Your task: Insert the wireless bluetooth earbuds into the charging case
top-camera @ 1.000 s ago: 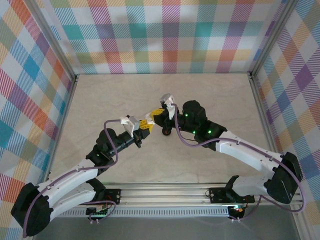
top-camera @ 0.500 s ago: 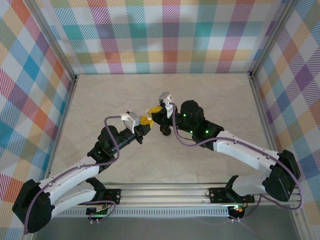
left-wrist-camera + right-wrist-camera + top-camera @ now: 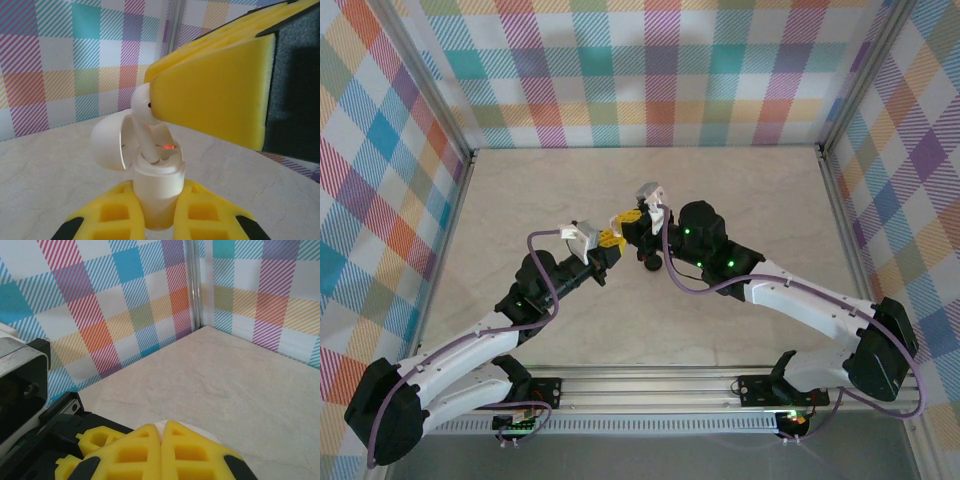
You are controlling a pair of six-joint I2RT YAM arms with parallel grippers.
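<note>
Earbud (image 3: 142, 107), white, is pinched by its head in the right gripper (image 3: 156, 97), whose yellow pads are pressed together on it. Its stem is seen entering a slot of the white charging case (image 3: 156, 185), just beside a lit red light (image 3: 168, 146). The case is clamped upright between the yellow fingers (image 3: 112, 215) of the left gripper (image 3: 158, 202), with its lid (image 3: 107, 142) swung open to the left, and both grippers are met over the middle of the table (image 3: 750, 200).
</note>
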